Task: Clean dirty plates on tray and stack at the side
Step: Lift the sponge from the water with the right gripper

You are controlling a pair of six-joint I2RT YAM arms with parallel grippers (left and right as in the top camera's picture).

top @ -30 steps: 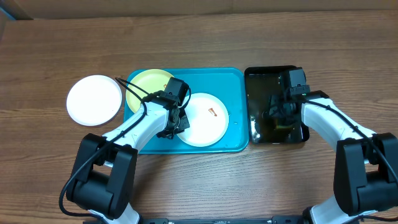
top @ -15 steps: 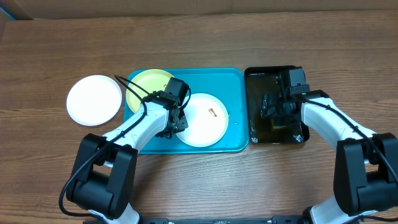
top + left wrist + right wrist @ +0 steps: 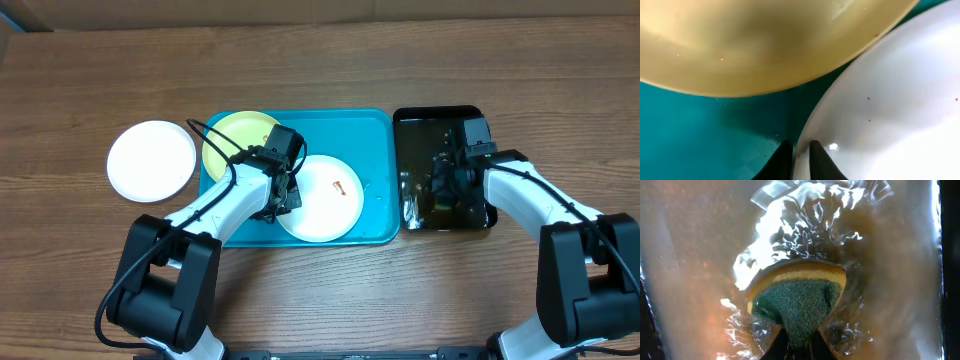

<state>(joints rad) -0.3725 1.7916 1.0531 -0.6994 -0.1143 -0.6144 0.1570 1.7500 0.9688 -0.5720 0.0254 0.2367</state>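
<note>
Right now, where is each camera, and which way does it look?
Overhead: above the wooden table, looking down at the large turquoise plastic tray and black water tray; left arm and right arm show.
Left wrist: on its arm, looking down past the left gripper pinching the rim of the round white plate, beside the round yellow-green plate.
Right wrist: on its arm, looking down past the right gripper into water, at the green-and-yellow sponge it pinches.
Shared: overhead and left wrist show turquoise tray and those plates.

White plate (image 3: 325, 205) a little leftward; right claw (image 3: 799, 341) now tight around sponge (image 3: 797, 297).
</note>
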